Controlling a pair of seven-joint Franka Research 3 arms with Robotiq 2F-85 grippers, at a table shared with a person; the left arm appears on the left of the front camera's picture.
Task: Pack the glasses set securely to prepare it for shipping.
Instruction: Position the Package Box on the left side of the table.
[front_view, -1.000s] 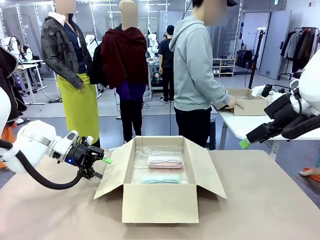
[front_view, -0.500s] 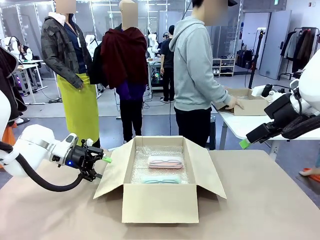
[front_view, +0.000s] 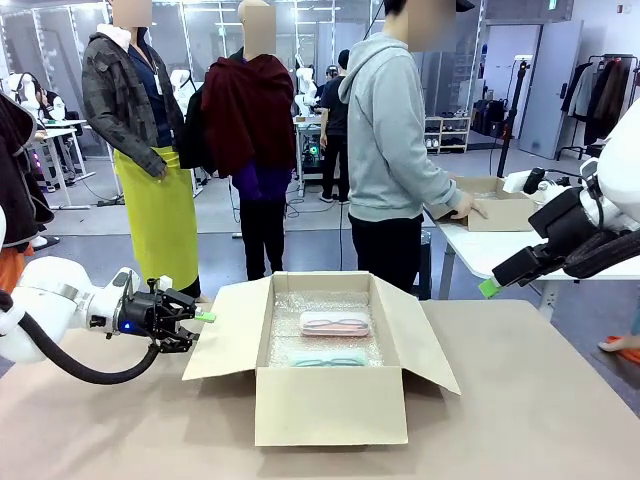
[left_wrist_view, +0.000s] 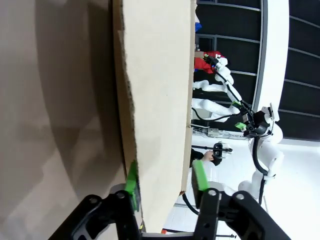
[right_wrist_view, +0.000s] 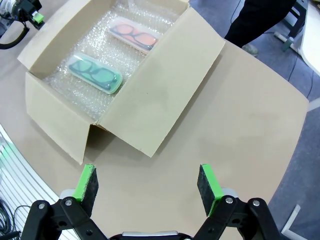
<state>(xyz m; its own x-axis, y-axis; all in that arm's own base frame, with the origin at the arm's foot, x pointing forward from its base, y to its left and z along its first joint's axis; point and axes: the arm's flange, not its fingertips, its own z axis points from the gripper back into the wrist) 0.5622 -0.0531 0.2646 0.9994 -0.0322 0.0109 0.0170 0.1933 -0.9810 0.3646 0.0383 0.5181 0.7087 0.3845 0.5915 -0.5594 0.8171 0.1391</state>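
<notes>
Cardboard box (front_view: 330, 405), bubble-wrap lined, open on the table (front_view: 520, 420); holds the glasses set: pink case (front_view: 335, 323) behind, mint green case (front_view: 328, 357) in front, side by side, cushioned for shipping. My left gripper (front_view: 203, 318) is closing around the left flap (front_view: 228, 330), apparently to fold it shut. My right gripper (right_wrist_view: 147, 186) hovers wide open, empty, above the right side of the table.
</notes>
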